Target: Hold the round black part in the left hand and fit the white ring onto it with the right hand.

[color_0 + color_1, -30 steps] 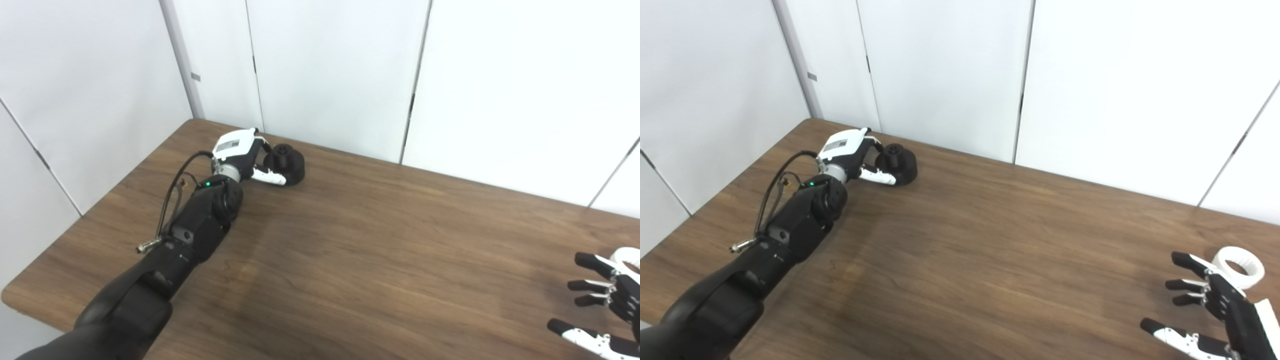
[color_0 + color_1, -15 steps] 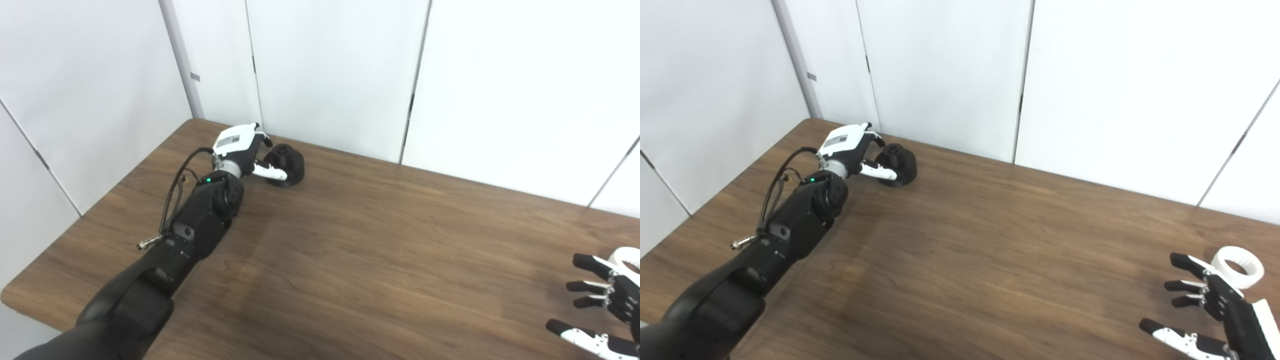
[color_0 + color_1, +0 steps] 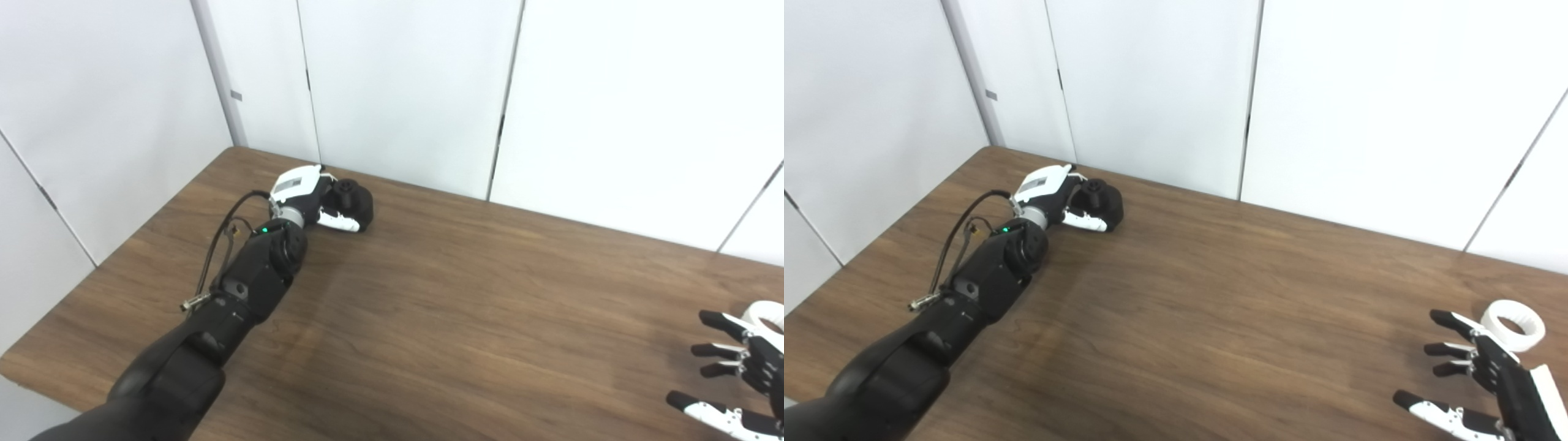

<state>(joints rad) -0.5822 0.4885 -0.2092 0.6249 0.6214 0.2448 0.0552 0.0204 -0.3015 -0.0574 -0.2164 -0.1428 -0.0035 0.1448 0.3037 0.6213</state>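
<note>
The round black part [image 3: 355,202] is at the far left of the brown table [image 3: 465,306], near the back wall. My left hand [image 3: 309,199] is shut on it, fingers around its back and white thumb across its front; the part stands upright. The white ring [image 3: 1516,316] lies flat at the table's right end. My right hand [image 3: 1482,380] is open and empty just in front and left of the ring, fingers spread, not touching it. In the left eye view only the ring's edge [image 3: 768,312] shows.
White wall panels [image 3: 398,86] stand right behind the table's far edge, close to the black part. The table's left edge [image 3: 122,245] runs beside my left arm.
My left hand has closed around the black part, which still stands upright in about the same place. The right hand has hardly moved. The camera has shifted slightly.
</note>
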